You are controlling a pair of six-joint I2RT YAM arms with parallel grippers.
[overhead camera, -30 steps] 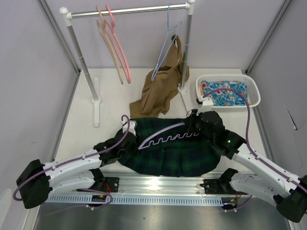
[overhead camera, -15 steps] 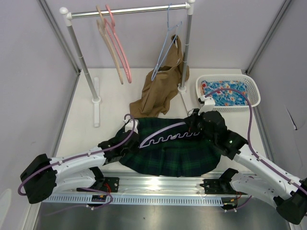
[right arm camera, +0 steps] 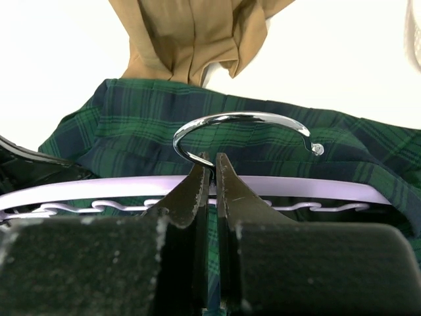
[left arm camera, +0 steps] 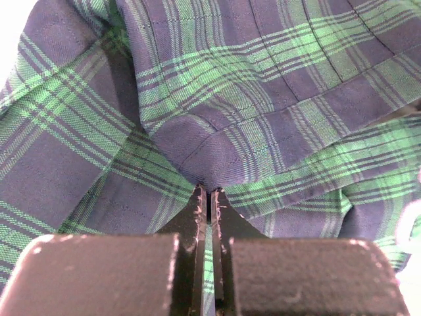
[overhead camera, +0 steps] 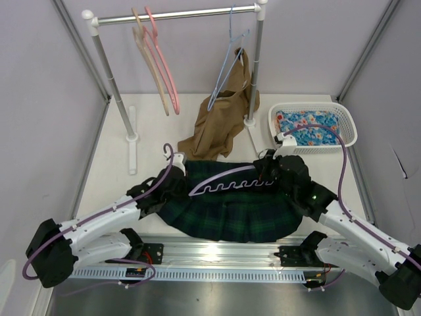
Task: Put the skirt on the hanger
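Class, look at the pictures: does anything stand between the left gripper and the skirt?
Nothing visible. The left gripper is shut on a fold of the skirt, and the hanger is held above the skirt by the right gripper.

Clothes rack (overhead camera: 177, 14), white posts, metal rail: 1.

Hangers: 4.
- On the rack's rail: 1 pink plastic hanger (overhead camera: 164, 62), 1 tan plastic hanger (overhead camera: 150, 66), 1 thin blue hanger (overhead camera: 227, 66).
- In front of the rack: 1 pale lavender plastic hanger with a wavy bar (overhead camera: 223, 181).

Fabric items: 3.
- In front of the rack: 1 dark green and navy plaid pleated skirt (overhead camera: 230, 210).
- By the rack's right post: 1 tan-brown garment (overhead camera: 217, 128).
- Right of the rack: 1 blue floral cloth (overhead camera: 309, 128).

White plastic lattice basket (overhead camera: 346, 128), right of the rack: 1.

White-and-black robot arms: 2, the left arm (overhead camera: 105, 220) and the right arm (overhead camera: 355, 224).
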